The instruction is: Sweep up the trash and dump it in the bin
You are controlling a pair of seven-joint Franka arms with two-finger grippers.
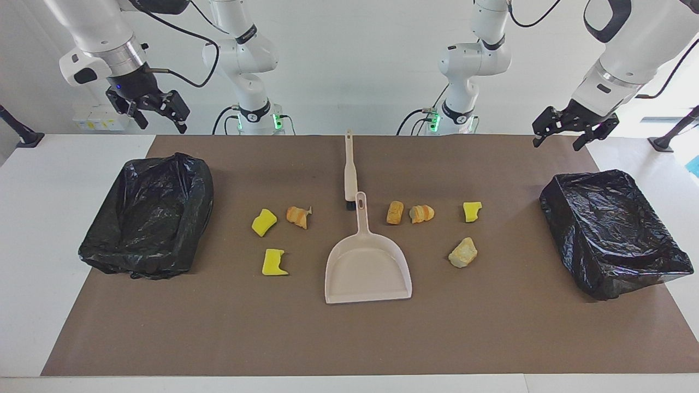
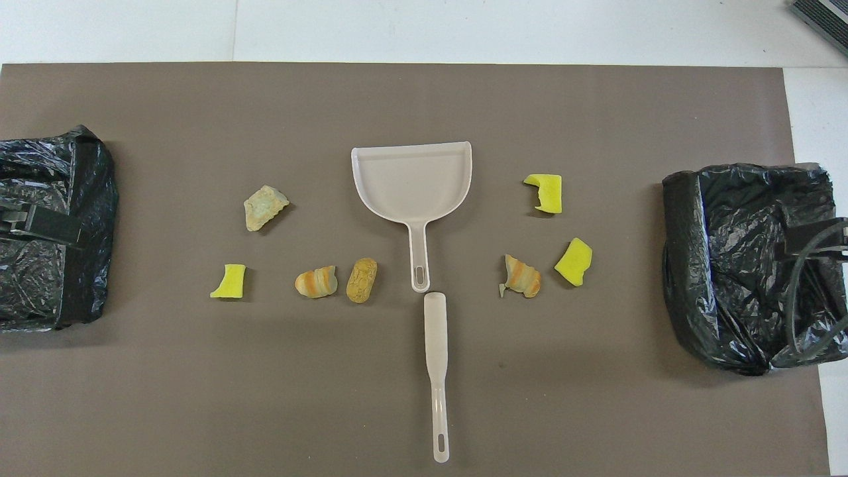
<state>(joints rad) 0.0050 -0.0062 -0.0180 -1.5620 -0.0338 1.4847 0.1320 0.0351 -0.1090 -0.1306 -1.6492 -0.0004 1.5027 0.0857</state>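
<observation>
7 pieces of trash lie scattered on the brown mat [image 1: 349, 338] that covers the bench [image 1: 33, 229], split by the beige dustpan [image 1: 367, 270] at the middle. Toward the right arm's end lie 2 yellow sponge chunks [image 1: 264, 222] [image 1: 273, 262] and 1 orange-tan bread lump [image 1: 298, 216]. Toward the left arm's end lie 2 bread lumps [image 1: 395, 212] [image 1: 421, 213] side by side, a yellow chunk [image 1: 472, 211] beside them, and a paler lump [image 1: 463, 252] farther from the robots. None of the pieces touches the dustpan.

The dustpan lies flat, its handle pointing at the robots and its mouth away from them. A beige brush [image 1: 349, 172] lies in line with it, nearer to the robots, its head just at the tip of the dustpan's handle.

2 bins lined with black bags stand at the ends of the mat: one bin [image 1: 147, 215] at the right arm's end, the other bin [image 1: 611, 232] at the left arm's end.

Both arms wait raised above the ends of the bench. The right claw [image 1: 158, 112] hangs above the bin at its own end, fingers spread wide, holding nothing. The left claw [image 1: 562, 134] hangs over the other bin, also wide open and empty.
</observation>
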